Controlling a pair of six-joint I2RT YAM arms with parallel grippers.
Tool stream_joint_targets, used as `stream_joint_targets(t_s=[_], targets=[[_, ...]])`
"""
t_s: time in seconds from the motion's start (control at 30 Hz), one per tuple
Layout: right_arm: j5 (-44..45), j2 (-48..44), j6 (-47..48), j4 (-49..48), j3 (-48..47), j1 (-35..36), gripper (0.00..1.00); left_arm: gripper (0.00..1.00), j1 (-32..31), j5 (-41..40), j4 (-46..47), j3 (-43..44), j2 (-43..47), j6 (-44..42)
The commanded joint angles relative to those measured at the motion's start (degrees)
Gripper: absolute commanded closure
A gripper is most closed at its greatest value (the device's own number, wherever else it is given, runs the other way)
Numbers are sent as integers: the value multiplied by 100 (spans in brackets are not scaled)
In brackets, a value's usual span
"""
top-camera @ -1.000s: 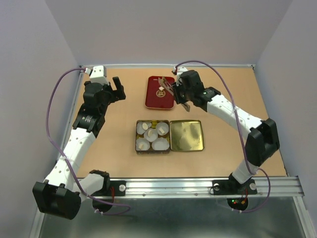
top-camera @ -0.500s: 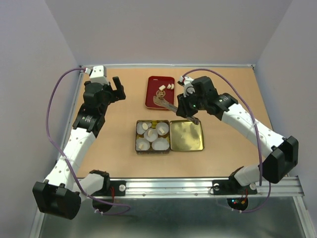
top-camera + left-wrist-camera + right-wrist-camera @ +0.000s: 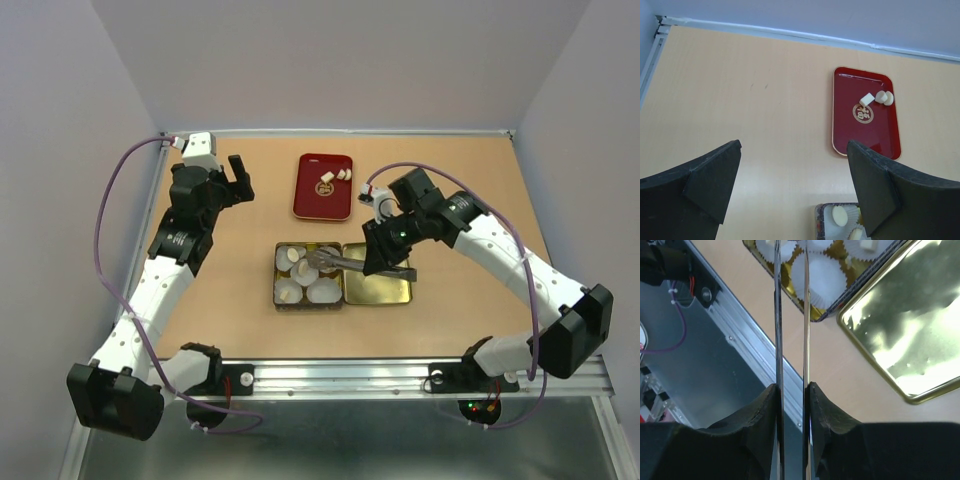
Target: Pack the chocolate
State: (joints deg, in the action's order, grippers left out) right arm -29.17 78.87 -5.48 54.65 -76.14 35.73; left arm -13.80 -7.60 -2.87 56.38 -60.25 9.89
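Observation:
Three cream and light brown pieces of chocolate (image 3: 334, 176) (image 3: 881, 97) lie on the red tray (image 3: 322, 200) (image 3: 867, 135). More chocolate pieces (image 3: 292, 256) (image 3: 840, 215) sit in white paper cups in the open tin (image 3: 276, 282) (image 3: 816, 316). My right gripper (image 3: 369, 264) (image 3: 791, 387) is shut on the long metal tweezers (image 3: 338, 262) (image 3: 791, 315), whose tips reach over the tin's cups. The tips run off the top of the right wrist view, so whether they hold a piece cannot be told. My left gripper (image 3: 239, 179) (image 3: 792, 146) hangs open and empty, far left of the tray.
The tin's gold lid (image 3: 378, 274) (image 3: 900, 330) lies open to the right of the tin, under my right arm. The metal rail (image 3: 420, 376) (image 3: 735, 335) runs along the table's near edge. Grey walls enclose the table at the back and sides.
My right gripper has carried the tweezers from the red tray toward the table's near edge, over the lid, to the tin. The left arm has stayed still.

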Motion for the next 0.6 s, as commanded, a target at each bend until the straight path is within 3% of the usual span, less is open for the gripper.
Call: stream_joint_targets(t_s=[0.0, 0.43, 0.57], targets=[[-370, -153, -173, 555, -235, 40, 68, 1, -26, -23, 164, 277, 66, -66], [-230, -56, -270, 898, -147, 163, 68, 1, -26, -5, 164, 260, 154, -66], [-212, -12, -235, 880, -182, 180, 63, 1, -26, -40, 164, 251, 180, -75]])
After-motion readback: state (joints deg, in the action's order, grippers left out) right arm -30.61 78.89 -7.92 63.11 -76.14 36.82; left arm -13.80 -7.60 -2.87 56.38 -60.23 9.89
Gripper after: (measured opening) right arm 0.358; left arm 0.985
